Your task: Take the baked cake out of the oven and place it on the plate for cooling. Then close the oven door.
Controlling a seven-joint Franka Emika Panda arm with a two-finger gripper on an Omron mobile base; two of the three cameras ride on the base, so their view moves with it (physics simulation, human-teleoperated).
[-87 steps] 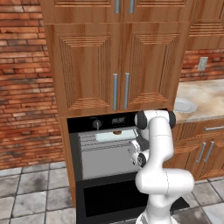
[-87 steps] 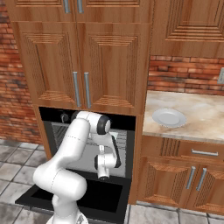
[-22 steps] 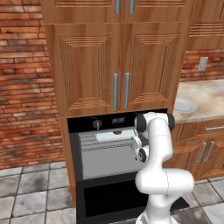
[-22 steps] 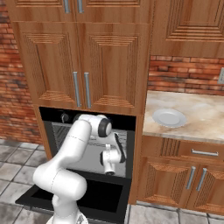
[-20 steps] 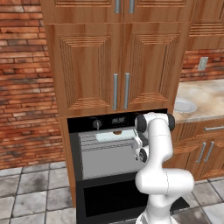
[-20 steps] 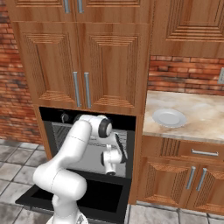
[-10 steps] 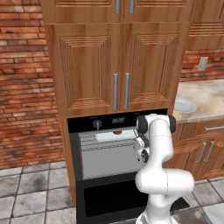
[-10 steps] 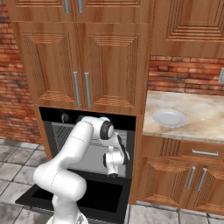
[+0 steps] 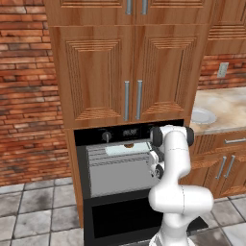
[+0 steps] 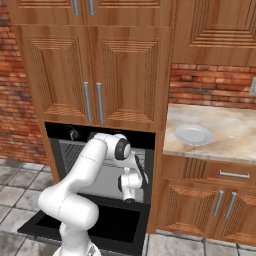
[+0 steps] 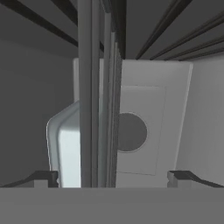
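We see soft, even light everywhere, with no strong sun spot. The oven (image 9: pixel 117 168) is darker inside than the wood above it, and the oven door (image 10: pixel 100 225) below is black with hardly any shine. Things look a bit blocky, not sharp. Inside the oven everything is dim grey, and close bars look fuzzy.

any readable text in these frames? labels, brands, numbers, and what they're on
None that can be read.
The small display on the oven control panel shows faint marks, too small and blurred to read.
The knob beside it carries no legible marking.
No print shows on the plate, the oven door or the cabinet doors.
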